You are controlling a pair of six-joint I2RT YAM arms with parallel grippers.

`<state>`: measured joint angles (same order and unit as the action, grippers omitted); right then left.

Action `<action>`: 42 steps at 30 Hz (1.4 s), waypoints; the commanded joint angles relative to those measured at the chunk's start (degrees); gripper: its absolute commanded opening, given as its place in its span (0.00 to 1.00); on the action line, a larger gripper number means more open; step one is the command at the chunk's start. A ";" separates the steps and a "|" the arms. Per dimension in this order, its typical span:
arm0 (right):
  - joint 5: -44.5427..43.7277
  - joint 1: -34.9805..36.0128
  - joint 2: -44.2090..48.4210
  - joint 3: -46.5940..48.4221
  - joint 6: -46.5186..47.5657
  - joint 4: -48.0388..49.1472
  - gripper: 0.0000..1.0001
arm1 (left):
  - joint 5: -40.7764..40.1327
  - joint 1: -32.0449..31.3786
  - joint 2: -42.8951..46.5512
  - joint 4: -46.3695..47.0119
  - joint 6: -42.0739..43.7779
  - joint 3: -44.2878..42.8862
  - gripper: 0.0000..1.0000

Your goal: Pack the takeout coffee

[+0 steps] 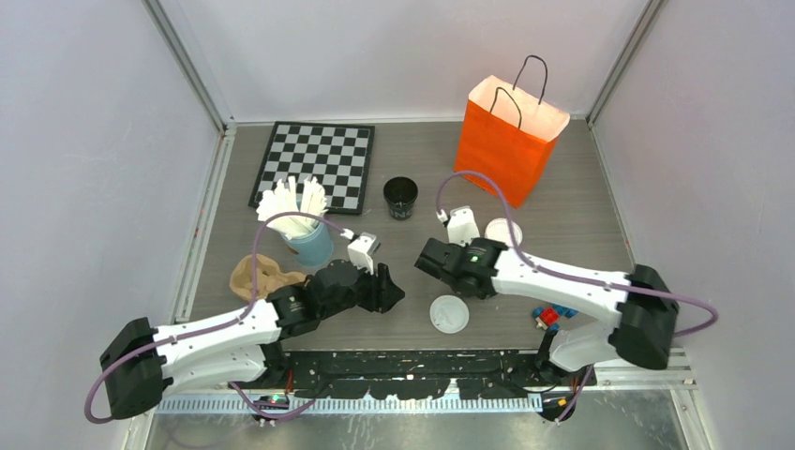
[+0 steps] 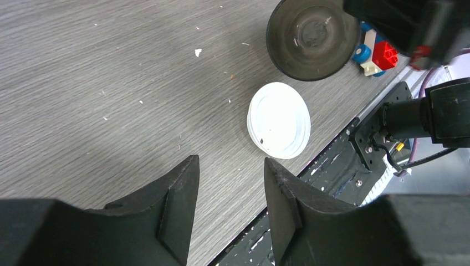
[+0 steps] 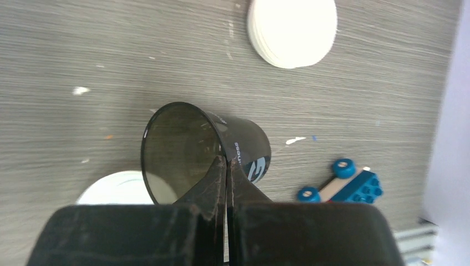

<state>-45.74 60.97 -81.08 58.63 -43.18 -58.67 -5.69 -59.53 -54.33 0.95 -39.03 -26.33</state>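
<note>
My right gripper (image 3: 226, 162) is shut on the rim of an open see-through dark plastic cup (image 3: 188, 149) with pale print and holds it tilted above the table. That cup also shows in the left wrist view (image 2: 313, 36). In the top view my right gripper (image 1: 425, 261) hides it. A second open dark cup (image 1: 400, 198) stands on the table behind. One white lid (image 1: 449, 314) lies near the front, also in the left wrist view (image 2: 279, 127). Another lid (image 1: 503, 232) lies by the right arm. My left gripper (image 1: 389, 289) is open and empty, left of the front lid.
An orange paper bag (image 1: 506, 131) stands open at the back right. A chessboard (image 1: 314, 164) lies at the back left. A light-blue cup of white sticks (image 1: 309, 239) and a crumpled brown paper (image 1: 258, 277) sit at the left. Toy bricks (image 1: 551, 316) lie front right.
</note>
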 commanded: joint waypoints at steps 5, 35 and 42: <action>12.56 0.18 17.60 -2.86 3.60 18.04 0.01 | -5.93 -0.14 6.56 -6.88 -0.09 -2.24 0.48; 20.72 -1.29 19.05 -14.65 -7.93 38.52 0.33 | -6.16 -0.14 9.04 -15.74 3.96 -6.47 0.52; 16.50 -1.24 27.53 -15.60 -11.91 24.26 0.38 | -4.59 -0.15 8.45 -21.21 7.51 -10.48 0.66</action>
<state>-24.99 59.88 -57.30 41.69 -51.81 -25.17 -11.22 -59.53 -45.89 -16.91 -34.89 -32.71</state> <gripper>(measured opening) 0.391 0.618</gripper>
